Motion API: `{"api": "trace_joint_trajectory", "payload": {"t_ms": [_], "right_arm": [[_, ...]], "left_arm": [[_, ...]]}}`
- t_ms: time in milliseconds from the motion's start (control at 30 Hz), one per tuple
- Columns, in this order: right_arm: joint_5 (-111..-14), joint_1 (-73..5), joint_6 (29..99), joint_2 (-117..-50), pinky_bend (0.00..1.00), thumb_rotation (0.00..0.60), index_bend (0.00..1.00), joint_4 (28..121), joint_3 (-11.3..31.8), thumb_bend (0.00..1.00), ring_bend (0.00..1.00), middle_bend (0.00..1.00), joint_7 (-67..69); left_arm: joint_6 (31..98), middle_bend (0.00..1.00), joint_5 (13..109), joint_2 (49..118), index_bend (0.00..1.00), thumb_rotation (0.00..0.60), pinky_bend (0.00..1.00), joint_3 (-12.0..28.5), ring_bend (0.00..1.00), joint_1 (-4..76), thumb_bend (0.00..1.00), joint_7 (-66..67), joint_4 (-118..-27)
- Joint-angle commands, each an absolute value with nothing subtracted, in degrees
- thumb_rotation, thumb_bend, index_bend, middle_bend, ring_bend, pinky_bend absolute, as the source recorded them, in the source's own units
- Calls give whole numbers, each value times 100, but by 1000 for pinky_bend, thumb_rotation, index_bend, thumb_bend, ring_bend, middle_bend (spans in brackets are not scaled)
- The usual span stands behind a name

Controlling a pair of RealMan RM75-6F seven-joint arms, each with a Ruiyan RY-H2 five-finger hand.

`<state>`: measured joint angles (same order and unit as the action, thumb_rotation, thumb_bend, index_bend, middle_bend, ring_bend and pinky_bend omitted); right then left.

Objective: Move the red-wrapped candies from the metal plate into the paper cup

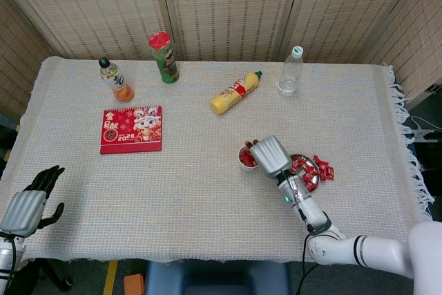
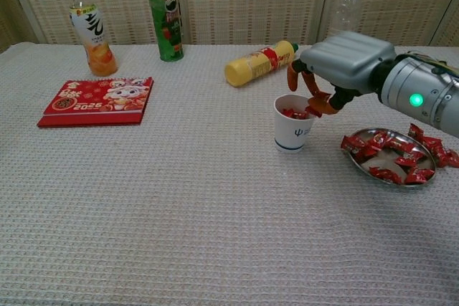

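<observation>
The white paper cup [image 2: 292, 128] stands on the cloth left of the metal plate [image 2: 356, 153]. Red-wrapped candies [image 2: 294, 113] show inside the cup at its rim. My right hand [image 2: 347, 62] hovers just over the cup's right edge with its orange fingertips [image 2: 318, 103] spread and nothing between them. More red candies [image 2: 396, 158] lie on the plate, and a few [image 2: 439, 153] sit on the cloth beside it. In the head view the right hand [image 1: 269, 155] partly covers the cup [image 1: 244, 157]. My left hand [image 1: 27, 205] rests open at the table's near left corner.
A yellow squeeze bottle [image 2: 259, 62] lies just behind the cup. A clear water bottle [image 2: 347, 5] stands at the back right. A green chips can [image 2: 165, 18], an orange drink bottle [image 2: 90, 34] and a red calendar [image 2: 97, 100] are at the left.
</observation>
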<state>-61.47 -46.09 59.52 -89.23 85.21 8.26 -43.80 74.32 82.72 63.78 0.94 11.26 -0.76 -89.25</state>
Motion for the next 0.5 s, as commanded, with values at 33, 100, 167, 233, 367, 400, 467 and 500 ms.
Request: {"api": "trace_joint_trajectory", "payload": {"t_ms": [33,100,167,233,367,400,467,500], "right_arm": [[-6168,-4613,5983,-8958,1000,600,353,8483,839,401,840,492,-4355],[-6183,-4615,5987,-8974,1000,600,337,8465,836,396,836,475,-4339],[-6206,-4620,6014,-9004,1000,600,303,8442,846,380,829,447,-4326],[-6227,-4624,6033,-9048,1000,600,266,8416,865,368,819,417,-4278],[-6298,-4629,6064,-9097,1000,600,187,8387,878,354,796,355,-4207],[-6314,-4625,6071,-9099,1000,600,176,8386,878,353,792,345,-4183],[-6344,-4607,6088,-9078,1000,600,150,8401,871,347,781,317,-4145],[-6361,-4593,6105,-9056,1000,600,138,8421,870,341,774,305,-4122]], "left_arm": [[7426,0,8269,6376,0,600,348,93,54,1128,437,-81,-8927],[7429,0,8273,6375,0,600,348,93,54,1128,438,-86,-8928],[7432,0,8279,6374,0,600,348,91,54,1128,437,-85,-8931],[7432,0,8284,6372,0,600,348,87,54,1128,437,-87,-8934],[7448,0,8299,6364,0,600,348,84,54,1123,437,-104,-8934],[7450,0,8302,6363,0,600,348,84,54,1122,437,-107,-8933],[7457,0,8312,6359,0,600,348,82,54,1120,437,-117,-8932],[7461,0,8316,6359,0,600,348,81,54,1119,437,-119,-8931]]}}
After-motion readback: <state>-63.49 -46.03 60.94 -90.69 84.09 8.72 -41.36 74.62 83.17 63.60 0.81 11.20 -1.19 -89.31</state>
